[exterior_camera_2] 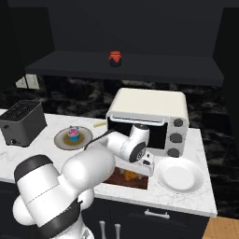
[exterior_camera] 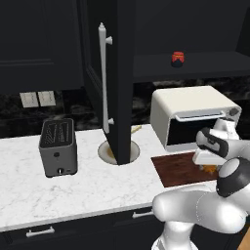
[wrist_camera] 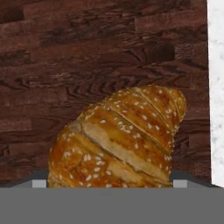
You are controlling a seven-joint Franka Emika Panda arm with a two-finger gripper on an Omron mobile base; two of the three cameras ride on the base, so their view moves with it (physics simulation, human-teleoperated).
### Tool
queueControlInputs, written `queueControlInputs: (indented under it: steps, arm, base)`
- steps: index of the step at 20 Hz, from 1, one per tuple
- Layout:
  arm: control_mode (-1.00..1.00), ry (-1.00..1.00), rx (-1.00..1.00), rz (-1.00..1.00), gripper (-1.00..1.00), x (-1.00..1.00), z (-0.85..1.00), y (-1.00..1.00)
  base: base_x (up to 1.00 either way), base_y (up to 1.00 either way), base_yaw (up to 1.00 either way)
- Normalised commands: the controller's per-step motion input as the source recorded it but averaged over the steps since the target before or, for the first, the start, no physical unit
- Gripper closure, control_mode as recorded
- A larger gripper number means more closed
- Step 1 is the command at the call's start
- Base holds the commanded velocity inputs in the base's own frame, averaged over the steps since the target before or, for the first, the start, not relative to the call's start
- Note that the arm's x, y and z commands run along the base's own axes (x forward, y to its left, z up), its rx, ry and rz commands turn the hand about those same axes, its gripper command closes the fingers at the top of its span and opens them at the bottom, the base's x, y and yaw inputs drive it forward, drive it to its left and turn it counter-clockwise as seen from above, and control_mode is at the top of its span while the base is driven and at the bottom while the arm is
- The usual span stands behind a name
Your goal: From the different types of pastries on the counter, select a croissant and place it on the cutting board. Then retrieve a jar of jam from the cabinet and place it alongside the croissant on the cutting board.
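Note:
The croissant [wrist_camera: 118, 140], golden and seeded, lies on the dark wooden cutting board [wrist_camera: 87, 52] and sits between my gripper's [wrist_camera: 109, 183] two fingertips, which stand wide apart and open. From the base views the hand hovers low over the cutting board [exterior_camera: 176, 168] in front of the toaster oven, with the croissant [exterior_camera_2: 130, 176] showing just under it. The jar of jam [exterior_camera: 177, 59], red-topped, stands on the shelf of the open cabinet. Its tall black door [exterior_camera: 114, 73] hangs open with a white bar handle.
A toaster oven [exterior_camera: 190, 112] stands right behind the board. A black toaster [exterior_camera: 58, 146] sits on the counter [exterior_camera: 97, 180] at the left. A plate [exterior_camera_2: 60, 140] holding a cupcake lies near the open door, and a white plate [exterior_camera_2: 179, 175] lies right of the board.

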Motion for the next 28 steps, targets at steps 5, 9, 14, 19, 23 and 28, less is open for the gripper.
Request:
queueControlInputs:
  steps: [5,9,14,19,23,28]
  arm:
    - [-1.0,0.03,0.04,0.07,-1.0,0.08,-0.08,0.28]
    - [-1.0,0.0,0.01,0.02,-1.0,0.02,0.07,0.0]
    - [-1.0,0.0,0.0,0.0,-1.0,0.0,0.15,0.0]
    - [-1.0,0.0,0.0,0.0,-1.0,0.04,0.13,0.04]
    - [-1.0,-0.07,0.0,0.02,-1.0,0.03,0.77,0.09]
    - [-1.0,-0.08,0.0,0.05,-1.0,-0.02,0.85,0.25]
  base:
    - [0.0,0.0,0.0]
    - [0.0,0.0,0.0]
    - [0.0,0.0,0.0]
    - [0.0,0.0,0.0]
    - [0.0,0.0,0.0]
    - [0.0,0.0,0.0]
